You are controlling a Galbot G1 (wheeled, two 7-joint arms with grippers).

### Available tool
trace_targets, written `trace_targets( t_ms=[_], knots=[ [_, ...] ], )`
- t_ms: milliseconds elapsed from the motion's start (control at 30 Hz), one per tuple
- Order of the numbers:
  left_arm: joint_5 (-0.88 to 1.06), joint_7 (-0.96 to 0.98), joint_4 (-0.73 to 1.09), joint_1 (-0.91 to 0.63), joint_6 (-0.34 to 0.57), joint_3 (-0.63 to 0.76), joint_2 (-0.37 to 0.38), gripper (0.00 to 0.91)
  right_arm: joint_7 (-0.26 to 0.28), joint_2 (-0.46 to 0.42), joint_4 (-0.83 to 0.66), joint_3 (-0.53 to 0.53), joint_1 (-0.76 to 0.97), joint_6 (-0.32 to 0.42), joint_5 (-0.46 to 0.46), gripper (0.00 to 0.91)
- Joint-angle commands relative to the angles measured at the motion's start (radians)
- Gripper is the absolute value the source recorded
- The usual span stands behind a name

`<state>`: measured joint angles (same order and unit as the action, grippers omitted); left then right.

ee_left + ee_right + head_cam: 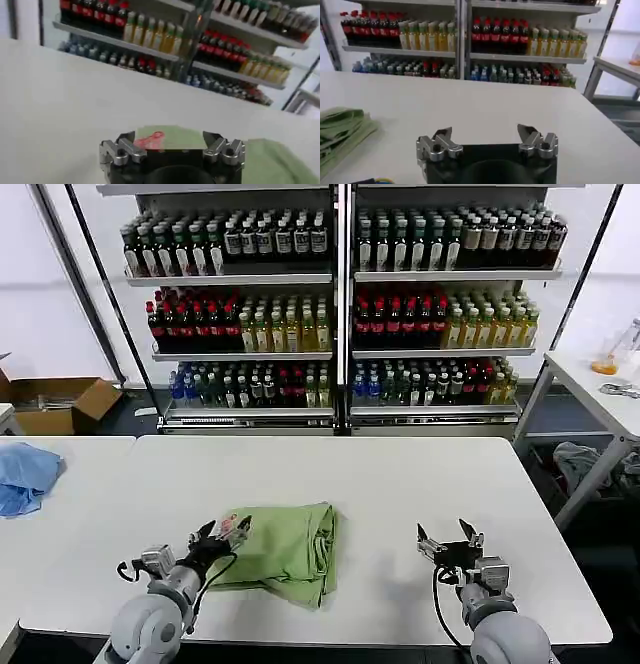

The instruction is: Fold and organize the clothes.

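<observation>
The left gripper [222, 534] sits at the near-left corner of the folded light green cotton shirt [285, 552], its fingers spread wide with the red-and-white printed patch [150, 140] lying between them; they do not hold the cloth. The right gripper [452, 541] hovers with fingers spread and empty over bare white tabletop [400, 484], well apart from the shirt. The shirt lies as a rough folded rectangle near the table's front edge, left of centre, its long axis running left to right. A crumpled light blue cloth [25, 476] rests on the neighbouring table at far left.
</observation>
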<state>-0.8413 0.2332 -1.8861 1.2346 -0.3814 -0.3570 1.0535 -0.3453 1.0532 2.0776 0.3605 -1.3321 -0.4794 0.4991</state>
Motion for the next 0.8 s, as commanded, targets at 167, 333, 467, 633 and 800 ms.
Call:
trace_targets(
  t_ms=[167,333,467,633,800],
  knots=[
    [-0.204,-0.009,0.046,0.026,-0.110,-0.039,0.016,0.907,-0.002,-0.003,0.003,0.007,-0.004,-0.004,0.003,0.907],
    [-0.272,-0.022,0.054,0.019,-0.149,-0.029,0.033,0.907,-0.003,-0.004,0.000,0.008,-0.002,-0.004,0.004,0.907],
    [-0.317,-0.025,0.068,0.013,-0.151,-0.036,0.047,0.554,-0.003,-0.001,0.003,0.008,-0.003,-0.004,0.004,0.907],
    [-0.382,-0.032,0.075,0.012,-0.136,-0.056,0.059,0.030,-0.004,-0.004,0.005,0.010,-0.008,-0.003,0.005,0.907],
    [-0.456,-0.043,0.082,0.016,-0.122,-0.087,0.070,0.020,-0.005,-0.007,0.009,0.012,-0.008,-0.003,0.009,0.907]
  ],
)
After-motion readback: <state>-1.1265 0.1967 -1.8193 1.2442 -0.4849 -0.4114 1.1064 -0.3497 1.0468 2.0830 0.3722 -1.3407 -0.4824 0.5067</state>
